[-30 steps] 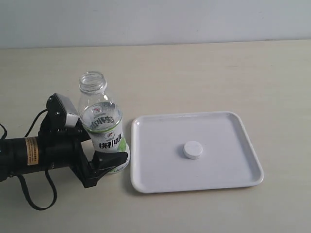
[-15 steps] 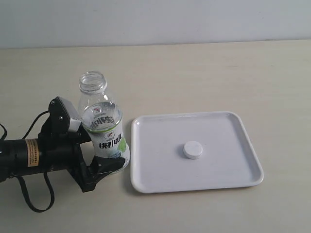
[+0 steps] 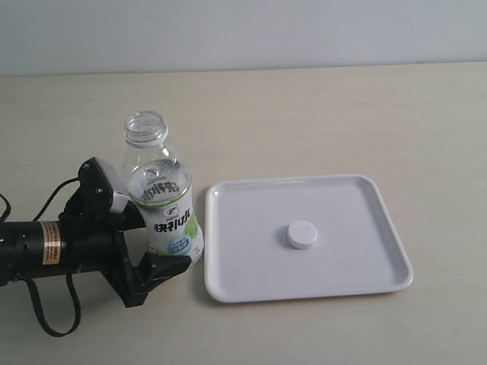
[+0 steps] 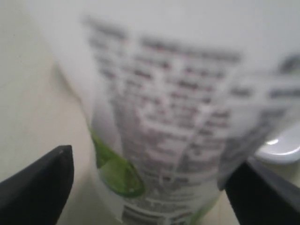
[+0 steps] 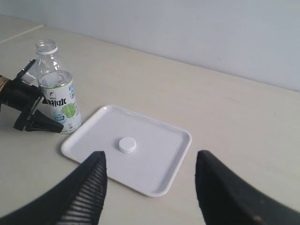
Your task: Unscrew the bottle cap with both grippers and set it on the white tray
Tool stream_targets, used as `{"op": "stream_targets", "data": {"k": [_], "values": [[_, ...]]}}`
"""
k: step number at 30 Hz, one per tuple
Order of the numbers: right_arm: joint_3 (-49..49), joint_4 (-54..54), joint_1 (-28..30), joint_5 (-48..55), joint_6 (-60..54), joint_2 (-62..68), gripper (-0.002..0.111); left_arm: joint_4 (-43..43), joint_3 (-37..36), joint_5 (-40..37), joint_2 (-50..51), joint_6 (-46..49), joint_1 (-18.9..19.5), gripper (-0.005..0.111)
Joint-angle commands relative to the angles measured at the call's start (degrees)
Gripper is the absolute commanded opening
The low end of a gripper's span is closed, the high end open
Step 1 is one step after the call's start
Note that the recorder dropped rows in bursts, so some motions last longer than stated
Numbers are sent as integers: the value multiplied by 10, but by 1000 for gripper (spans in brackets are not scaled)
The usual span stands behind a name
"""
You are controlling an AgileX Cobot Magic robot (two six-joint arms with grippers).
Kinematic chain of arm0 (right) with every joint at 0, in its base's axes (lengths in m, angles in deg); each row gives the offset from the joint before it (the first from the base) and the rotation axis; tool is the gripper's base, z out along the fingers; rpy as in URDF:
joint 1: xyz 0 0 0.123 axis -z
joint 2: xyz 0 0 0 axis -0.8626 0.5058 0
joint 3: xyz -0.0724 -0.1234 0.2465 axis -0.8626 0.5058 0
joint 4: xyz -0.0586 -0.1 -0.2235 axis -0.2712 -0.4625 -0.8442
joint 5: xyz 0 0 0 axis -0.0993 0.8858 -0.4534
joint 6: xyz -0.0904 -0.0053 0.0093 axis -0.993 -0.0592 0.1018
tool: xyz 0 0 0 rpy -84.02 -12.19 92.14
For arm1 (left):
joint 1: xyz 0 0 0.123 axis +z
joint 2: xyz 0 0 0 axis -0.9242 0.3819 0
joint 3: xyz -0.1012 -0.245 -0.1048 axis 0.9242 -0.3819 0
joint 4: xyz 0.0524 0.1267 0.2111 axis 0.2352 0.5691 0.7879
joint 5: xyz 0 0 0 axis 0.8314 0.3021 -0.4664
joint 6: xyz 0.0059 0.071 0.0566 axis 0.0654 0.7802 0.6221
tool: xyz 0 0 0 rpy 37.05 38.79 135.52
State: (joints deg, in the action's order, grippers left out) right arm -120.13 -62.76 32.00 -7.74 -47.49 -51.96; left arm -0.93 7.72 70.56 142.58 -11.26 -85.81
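Observation:
The clear bottle (image 3: 158, 194) stands upright and uncapped on the table, just left of the white tray (image 3: 350, 220). The white bottle cap (image 3: 301, 234) lies flat near the tray's middle. My left gripper (image 3: 156, 234) is open, one finger on each side of the bottle's lower body. Up close its black fingertips (image 4: 44, 183) flank the blurred label of the bottle (image 4: 178, 93), with a gap showing on one side. My right gripper (image 5: 150, 157) is open and empty, well above the table, looking down on the tray (image 5: 180, 140), the cap (image 5: 127, 145) and the bottle (image 5: 58, 101); the exterior view does not include it.
The left arm (image 3: 46, 247), black with an orange label, lies low over the table's left front, and a black cable (image 3: 42, 319) loops beneath it. A pale wall (image 3: 243, 30) bounds the beige table (image 3: 319, 114) at the back.
The left gripper has dipped slightly, its fingers still on either side of the bottle. Bottle, cap and tray have stayed in place.

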Motion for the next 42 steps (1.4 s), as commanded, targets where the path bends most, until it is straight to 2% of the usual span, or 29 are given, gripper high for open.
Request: {"op": "stream_targets", "data": {"k": [1, 4, 15, 19, 24, 29, 42], "values": [[5, -3, 2, -1, -5, -1, 54, 14, -1, -16, -9, 3, 4, 82], [5, -3, 2, -1, -5, -1, 54, 17, -1, -19, -24, 1, 4, 82], [5, -3, 2, -1, -5, -1, 54, 20, -1, -141, -90, -6, 4, 82], [5, -3, 2, -1, -5, -1, 54, 21, -1, -146, -100, -14, 4, 82], [5, -11, 2, -1, -5, -1, 54, 20, -1, -190, -114, -32, 4, 82], [5, -11, 2, -1, -5, -1, 54, 21, -1, -208, -128, -60, 4, 82], [5, -12, 2, -1, -5, -1, 54, 21, -7, -239, -141, -45, 6, 82]]}}
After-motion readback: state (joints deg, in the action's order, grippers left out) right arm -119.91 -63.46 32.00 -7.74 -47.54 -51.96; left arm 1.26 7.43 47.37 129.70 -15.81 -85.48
